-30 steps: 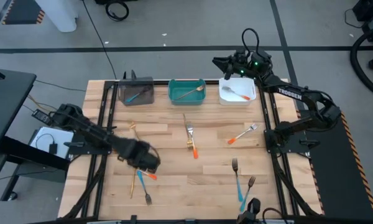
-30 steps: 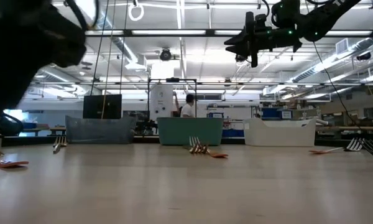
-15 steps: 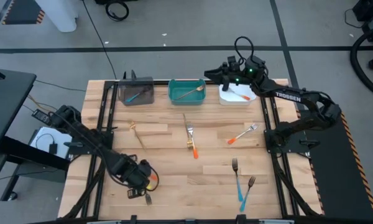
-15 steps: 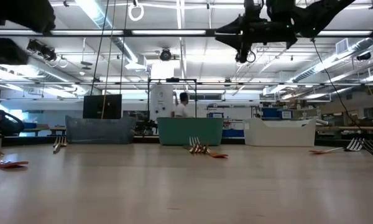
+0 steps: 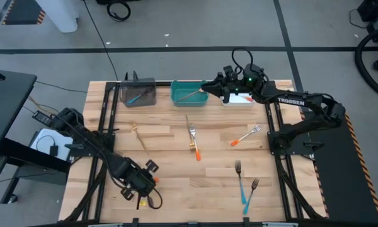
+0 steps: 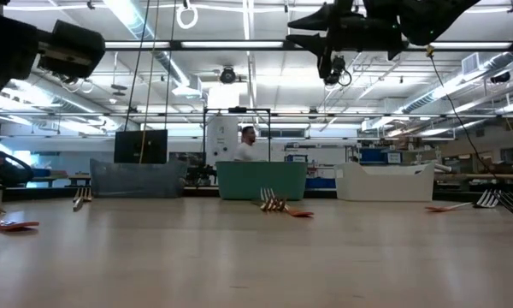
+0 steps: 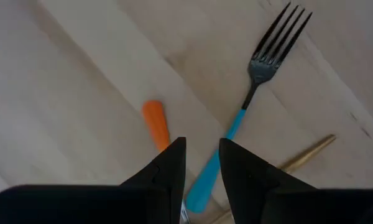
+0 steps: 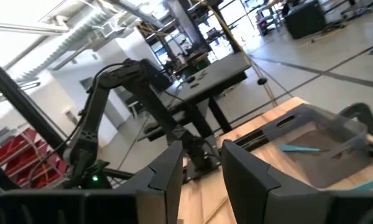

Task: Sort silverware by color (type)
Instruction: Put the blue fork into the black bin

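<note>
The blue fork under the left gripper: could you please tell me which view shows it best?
The left wrist view: the blue fork fills the picture, tines and handle plain, between the left gripper's fingers. In the high view the arm hides it. The low and right wrist views do not show it.

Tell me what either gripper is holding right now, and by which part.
Nothing. The left gripper hangs open over a blue fork's handle; the right gripper is open and empty by the bins.

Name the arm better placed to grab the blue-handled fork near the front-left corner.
Left. The left gripper hovers directly over the blue-handled fork; the right gripper is up by the bins.
</note>
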You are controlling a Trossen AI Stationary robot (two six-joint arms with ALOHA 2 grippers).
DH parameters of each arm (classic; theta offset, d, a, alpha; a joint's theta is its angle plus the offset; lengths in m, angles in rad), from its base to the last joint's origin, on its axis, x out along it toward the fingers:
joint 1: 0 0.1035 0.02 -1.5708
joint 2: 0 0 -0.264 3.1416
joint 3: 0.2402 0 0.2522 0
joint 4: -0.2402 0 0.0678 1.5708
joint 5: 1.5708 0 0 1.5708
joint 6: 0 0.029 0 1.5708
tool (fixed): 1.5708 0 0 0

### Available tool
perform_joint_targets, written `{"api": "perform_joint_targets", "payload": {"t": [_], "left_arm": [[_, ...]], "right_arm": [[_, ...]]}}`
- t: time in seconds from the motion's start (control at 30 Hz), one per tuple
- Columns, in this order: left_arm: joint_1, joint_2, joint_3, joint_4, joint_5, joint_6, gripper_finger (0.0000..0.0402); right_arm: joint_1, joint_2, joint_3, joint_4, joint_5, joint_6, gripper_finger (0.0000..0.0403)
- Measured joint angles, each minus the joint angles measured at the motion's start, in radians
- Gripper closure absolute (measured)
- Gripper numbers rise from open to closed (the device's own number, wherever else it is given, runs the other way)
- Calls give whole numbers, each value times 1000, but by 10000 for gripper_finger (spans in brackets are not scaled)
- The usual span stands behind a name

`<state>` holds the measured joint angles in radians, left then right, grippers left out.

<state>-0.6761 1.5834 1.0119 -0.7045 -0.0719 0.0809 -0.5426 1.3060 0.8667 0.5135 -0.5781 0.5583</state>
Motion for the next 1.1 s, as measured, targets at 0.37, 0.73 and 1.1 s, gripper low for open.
{"api": "perform_joint_targets", "payload": {"t": [0.37, 0.73, 1.1], "left_arm": [[-38, 59, 0, 17, 15, 21, 297], [-101, 141, 0, 94, 32, 21, 297], [-87, 196, 2, 99, 0, 18, 297]], "right_arm": [[24, 0, 0, 0, 0, 0, 285], [24, 0, 0, 0, 0, 0, 285], [24, 0, 0, -1, 0, 0, 285]]}}
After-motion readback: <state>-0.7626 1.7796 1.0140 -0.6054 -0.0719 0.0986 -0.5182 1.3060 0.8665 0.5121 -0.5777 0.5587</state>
